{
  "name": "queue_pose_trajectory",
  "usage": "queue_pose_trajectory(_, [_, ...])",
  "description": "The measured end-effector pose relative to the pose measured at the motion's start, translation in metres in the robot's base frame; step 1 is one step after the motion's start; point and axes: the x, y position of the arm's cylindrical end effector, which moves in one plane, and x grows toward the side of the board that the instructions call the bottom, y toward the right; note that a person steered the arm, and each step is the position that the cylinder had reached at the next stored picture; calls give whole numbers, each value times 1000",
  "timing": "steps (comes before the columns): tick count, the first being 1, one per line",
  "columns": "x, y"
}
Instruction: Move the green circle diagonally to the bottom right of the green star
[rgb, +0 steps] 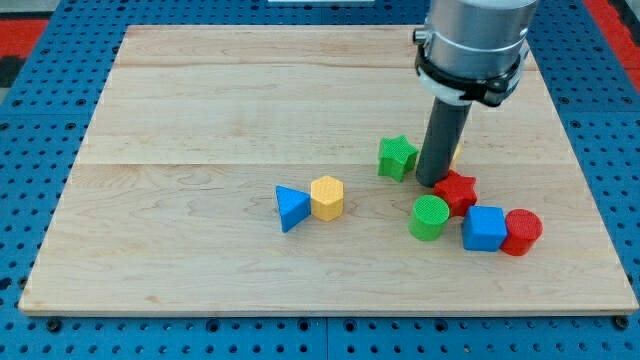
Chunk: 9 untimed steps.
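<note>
On my screen the wooden desk (200, 110) fills most of the view, lying on a blue pegboard (40, 330) that frames it. The arm's grey housing (470, 45) comes down from the view's top right and ends in the dark rod; there is no hand on this rig, so nothing is spread or pinched, and my tip (432, 184) rests on the desk between the green star (397, 157) to its left and the red star (456, 191) just to its right. The green circle (429, 217) stands just below my tip, down and to the right of the green star, beside the red star. Further right sit the blue cube (484, 228) and red cylinder (521, 232), touching. Near the desk's middle the yellow hexagon (327, 197) touches the blue triangle (291, 208)
</note>
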Motion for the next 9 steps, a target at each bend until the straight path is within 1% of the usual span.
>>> queue_pose_trajectory(1, [-12,-8])
queue_pose_trajectory(2, [5,-40])
queue_pose_trajectory(4, [61,-45])
queue_pose_trajectory(5, [79,-45])
queue_pose_trajectory(6, [104,-23])
queue_pose_trajectory(7, [92,-14])
queue_pose_trajectory(9, [57,-18])
